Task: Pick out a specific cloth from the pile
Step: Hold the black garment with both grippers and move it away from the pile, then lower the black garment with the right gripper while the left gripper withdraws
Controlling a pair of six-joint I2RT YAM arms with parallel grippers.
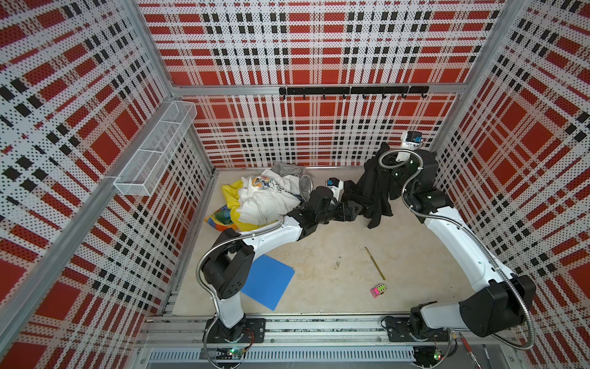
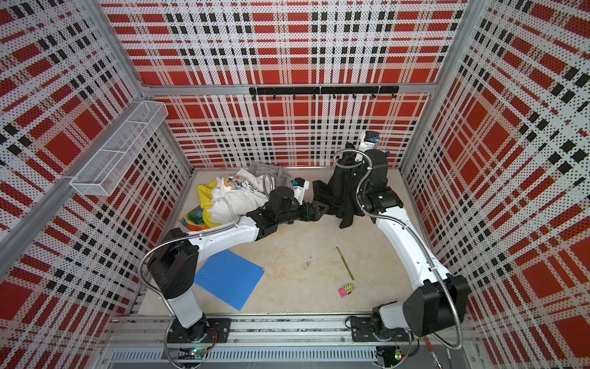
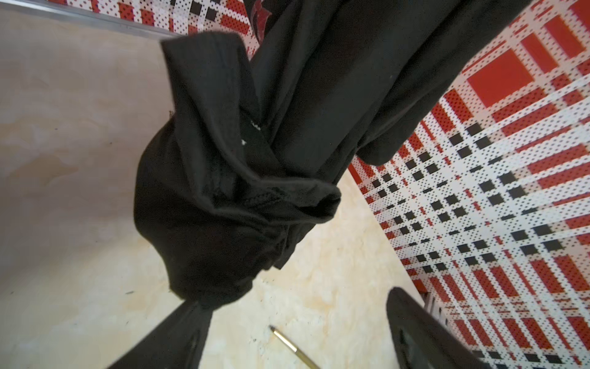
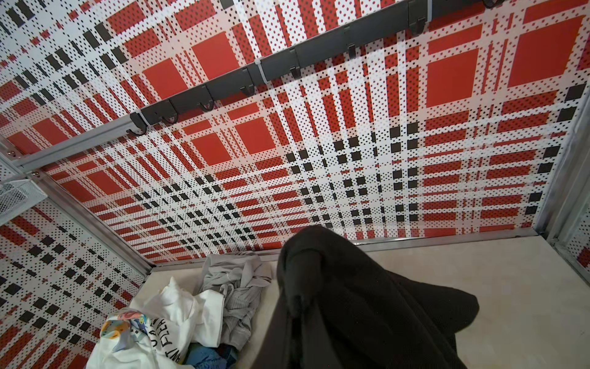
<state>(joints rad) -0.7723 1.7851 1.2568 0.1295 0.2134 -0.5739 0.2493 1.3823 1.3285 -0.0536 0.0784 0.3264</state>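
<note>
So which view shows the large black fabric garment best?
Both top views: most of the black garment shows, hanging clear of the mixed clothes pile. Left wrist gives only close-up folds; right wrist, just its draped top.

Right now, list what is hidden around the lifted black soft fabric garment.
- Right gripper: wrapped in the black soft fabric garment, right wrist view and both top views.
- Crumpled white printed shirt: lettering partly folded away, right wrist view.
- Blue cloth scrap: cut off by that view's edge.

Red plaid perforated walls [image 1: 303, 48] enclose a beige marbled floor [image 1: 319, 255].
</note>
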